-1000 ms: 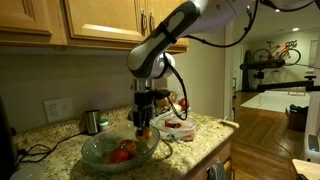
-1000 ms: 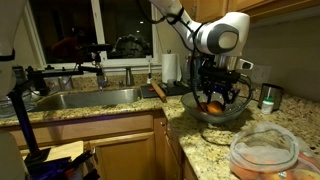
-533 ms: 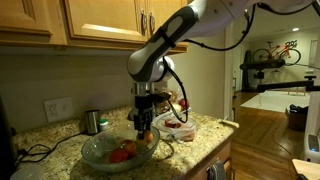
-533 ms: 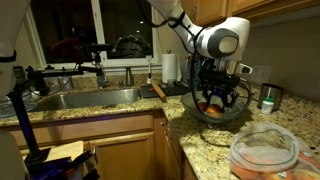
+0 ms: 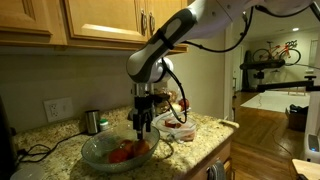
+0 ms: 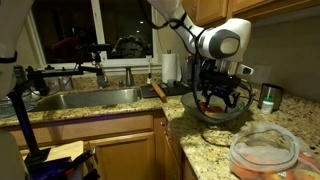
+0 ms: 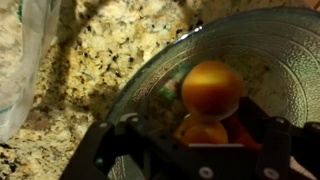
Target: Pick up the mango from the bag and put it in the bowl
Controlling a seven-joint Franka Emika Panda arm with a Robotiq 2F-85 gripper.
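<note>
The hand [image 7: 198, 128] hangs over the bowl [image 7: 150, 75] with its fingers spread wide and nothing clamped between them. Just past the fingertips, at 12 o'clock in the wrist view, the mango [image 7: 211, 88] lies inside the bowl. It is a round orange-yellow fruit, with another orange piece and something red at its 6 o'clock. Out at 10 o'clock the bag [image 7: 22, 60] lies on the speckled surface [image 7: 90, 60], outside the glass rim. In an exterior view the bag sits at about 3 o'clock of the bowl, and a steel cup [image 5: 92, 121] stands at 10 o'clock.

The release into the bowl looks done, so the placing step seems to be at its end. What remains is likely a retreat straight up toward 12 o'clock. The spread fingers should stay clear of the fruit and the glass wall, so the bowl is not nudged.
</note>
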